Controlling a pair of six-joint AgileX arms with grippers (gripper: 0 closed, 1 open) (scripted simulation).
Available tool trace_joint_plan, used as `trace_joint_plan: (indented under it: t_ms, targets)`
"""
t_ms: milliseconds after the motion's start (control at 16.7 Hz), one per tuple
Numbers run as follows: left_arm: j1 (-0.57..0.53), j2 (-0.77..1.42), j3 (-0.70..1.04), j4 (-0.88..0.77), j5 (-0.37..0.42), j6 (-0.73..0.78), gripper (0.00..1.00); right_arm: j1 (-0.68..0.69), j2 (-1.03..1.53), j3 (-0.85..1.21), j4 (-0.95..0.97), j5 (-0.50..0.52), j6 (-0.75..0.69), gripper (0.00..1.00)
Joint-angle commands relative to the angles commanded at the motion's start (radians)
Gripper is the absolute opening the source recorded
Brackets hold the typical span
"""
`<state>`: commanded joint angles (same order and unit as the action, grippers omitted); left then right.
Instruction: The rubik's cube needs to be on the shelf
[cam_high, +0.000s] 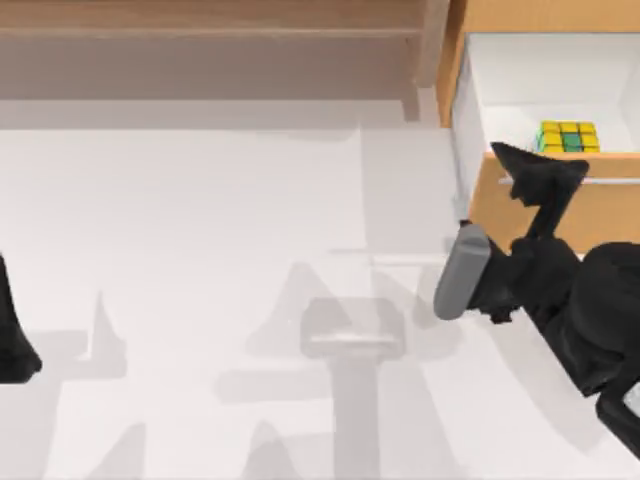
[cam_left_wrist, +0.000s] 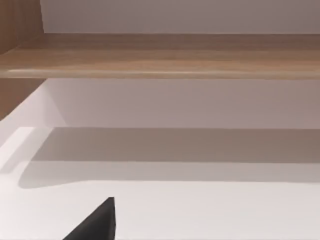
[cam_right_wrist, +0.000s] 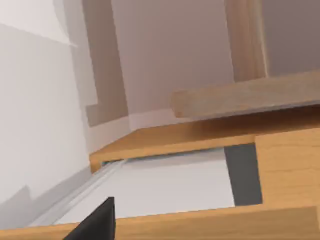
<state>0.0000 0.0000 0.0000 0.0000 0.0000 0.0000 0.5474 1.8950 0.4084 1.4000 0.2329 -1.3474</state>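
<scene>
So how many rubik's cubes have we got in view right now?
1. The rubik's cube sits inside the open drawer at the table's right, just behind the drawer front, near the right gripper. The drawer front could be hiding others.

The table (cam_high: 200, 300) under me is a plain pale grey-white, crossed by soft grey shadows that fall toward the near edge. At the far right of the table stands an orange-wood drawer cabinet (cam_high: 600, 215), its drawer pulled open so I see the white inside (cam_high: 520, 80). From my right wrist I look along the cabinet's orange top edge (cam_right_wrist: 200, 137) and a pale drawer floor (cam_right_wrist: 165, 190). Behind everything from my left wrist is a flat, light wall (cam_left_wrist: 175, 15), evenly lit.
</scene>
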Motion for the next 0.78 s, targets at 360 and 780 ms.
trace_joint_plan:
  t_ms: [360, 780]
  targets:
    - [0.0, 0.0, 0.0, 0.0, 0.0, 0.0, 1.0, 0.012, -0.035, 0.368, -0.631, -0.089, 0.323, 1.0]
    - [0.0, 0.0, 0.0, 0.0, 0.0, 0.0, 1.0, -0.14, 0.036, 0.943, -1.505, -0.142, 0.792, 1.0]
